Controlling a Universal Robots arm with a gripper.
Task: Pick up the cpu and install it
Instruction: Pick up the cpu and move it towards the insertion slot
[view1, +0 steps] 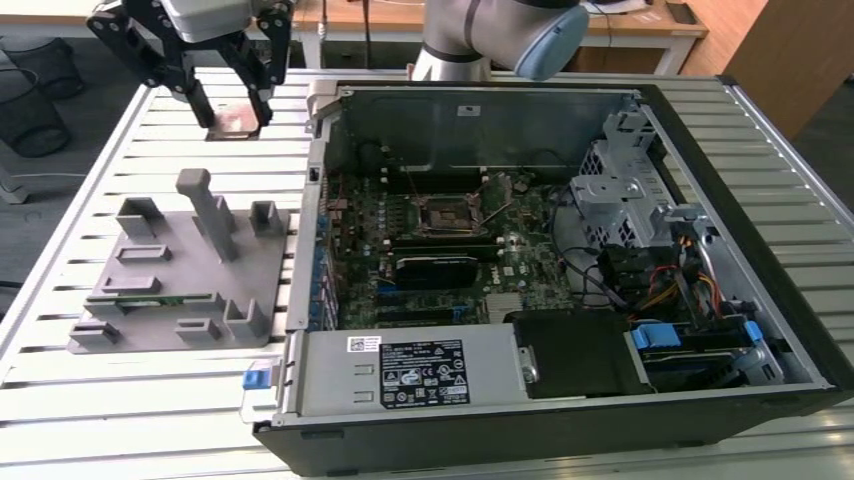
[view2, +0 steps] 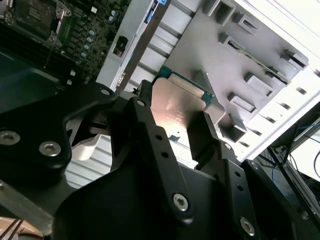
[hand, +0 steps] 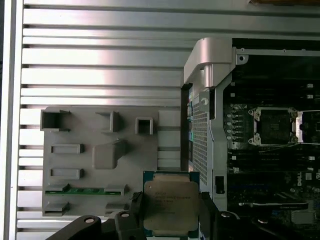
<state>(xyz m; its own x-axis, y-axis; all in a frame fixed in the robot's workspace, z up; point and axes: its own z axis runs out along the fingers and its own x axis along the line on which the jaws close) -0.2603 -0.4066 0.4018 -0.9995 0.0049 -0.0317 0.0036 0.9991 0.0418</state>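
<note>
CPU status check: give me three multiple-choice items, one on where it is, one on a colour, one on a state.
1. Where is the cpu?
A. lying flat on the table slats
B. between the fingers of the gripper, outside the case
C. slotted in the grey fixture

2. What colour is the cpu's thin edge?
A. red
B. green
C. yellow

3. What state is the socket in?
A. covered by a cooler
B. holding a silver-topped chip
C. uncovered, with no chip in it

Answers:
1 B: in the first wrist view black fingers flank the chip on two sides.
2 B: a green rim frames the silver top in both wrist views.
3 C: the socket's centre shows dark and bare.
</note>
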